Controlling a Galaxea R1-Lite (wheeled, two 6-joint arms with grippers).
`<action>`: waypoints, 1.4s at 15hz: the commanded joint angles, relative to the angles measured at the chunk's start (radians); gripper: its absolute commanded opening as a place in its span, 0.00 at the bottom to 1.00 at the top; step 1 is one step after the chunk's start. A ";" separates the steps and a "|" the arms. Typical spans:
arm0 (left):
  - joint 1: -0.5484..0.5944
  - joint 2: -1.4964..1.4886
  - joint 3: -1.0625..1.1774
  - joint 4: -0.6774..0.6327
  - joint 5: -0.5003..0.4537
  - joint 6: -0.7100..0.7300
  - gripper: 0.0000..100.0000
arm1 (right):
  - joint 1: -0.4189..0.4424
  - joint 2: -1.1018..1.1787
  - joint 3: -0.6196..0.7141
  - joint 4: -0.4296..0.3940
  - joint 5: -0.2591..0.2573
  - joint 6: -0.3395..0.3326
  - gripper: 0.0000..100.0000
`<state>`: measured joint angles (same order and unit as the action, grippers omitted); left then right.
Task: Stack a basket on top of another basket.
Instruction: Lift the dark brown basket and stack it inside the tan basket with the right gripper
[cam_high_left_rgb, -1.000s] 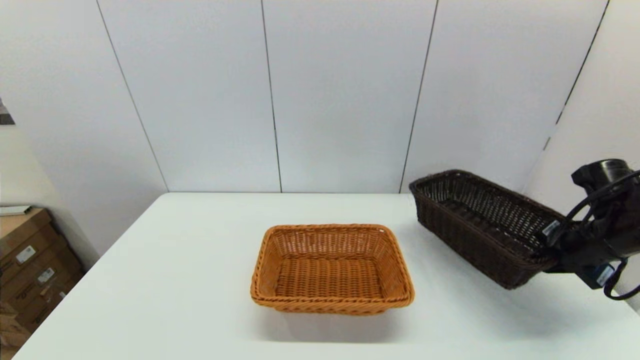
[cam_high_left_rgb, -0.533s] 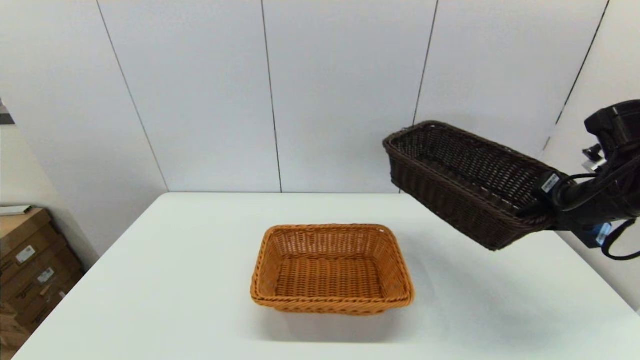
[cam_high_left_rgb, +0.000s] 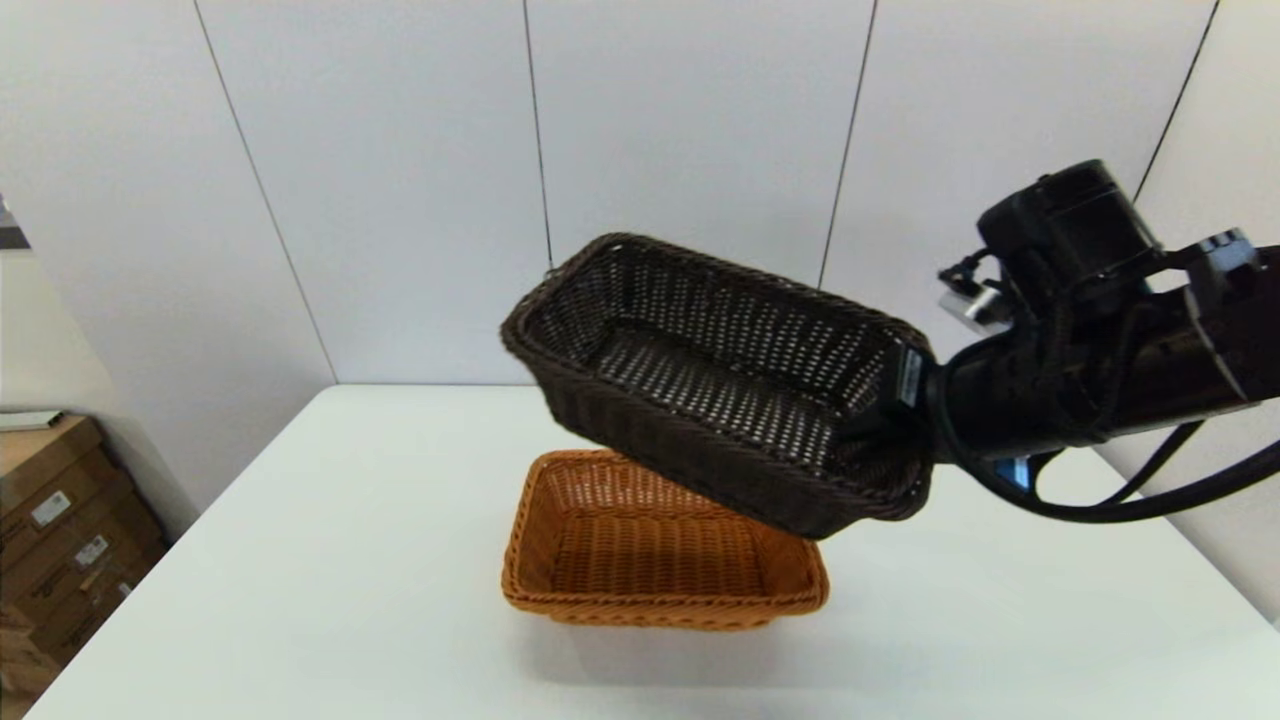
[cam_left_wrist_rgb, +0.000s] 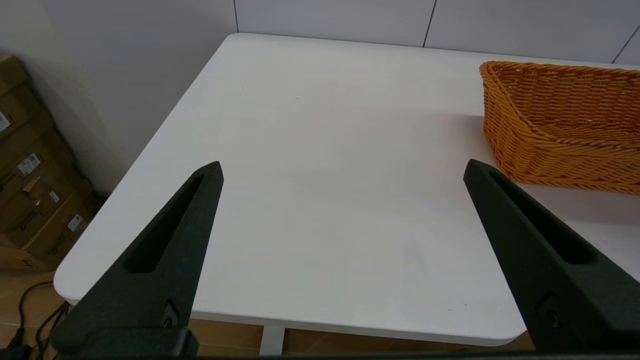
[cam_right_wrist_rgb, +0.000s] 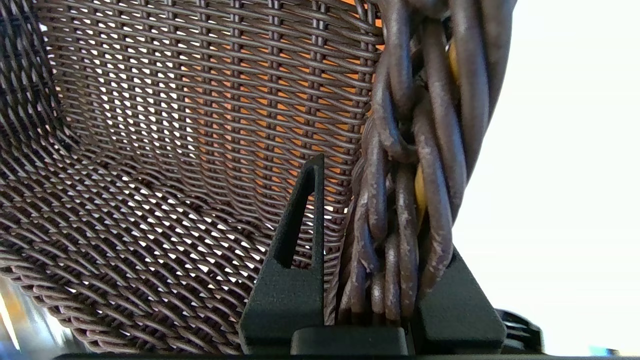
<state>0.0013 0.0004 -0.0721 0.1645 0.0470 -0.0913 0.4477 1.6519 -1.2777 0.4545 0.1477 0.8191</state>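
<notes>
Over the white table (cam_high_left_rgb: 300, 560), right end effector (cam_high_left_rgb: 895, 425) grips dark basket (cam_high_left_rgb: 700, 380) above orange basket (cam_high_left_rgb: 640, 560).

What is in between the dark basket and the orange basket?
Nothing, just air: in the head view the right claw holds the dark brown basket above the orange-tan basket.

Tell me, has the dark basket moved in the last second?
Yes. The dark brown basket, held by the right gripper, rose and swung toward the robot's left, and now hangs tilted over the orange-tan basket, which stayed put.
</notes>
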 joint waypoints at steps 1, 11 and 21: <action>0.000 -0.002 0.000 0.001 0.001 -0.001 1.00 | 0.089 0.128 -0.060 0.006 0.001 -0.086 0.00; 0.000 -0.002 0.000 0.001 0.001 -0.001 1.00 | 0.052 0.243 -0.221 0.217 0.020 -0.331 0.00; 0.000 -0.002 0.000 0.001 0.001 -0.001 1.00 | 0.032 0.332 -0.302 0.227 0.061 -0.344 0.00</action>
<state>0.0013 0.0004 -0.0721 0.1645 0.0470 -0.0909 0.4791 1.9662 -1.5768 0.6787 0.2057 0.4743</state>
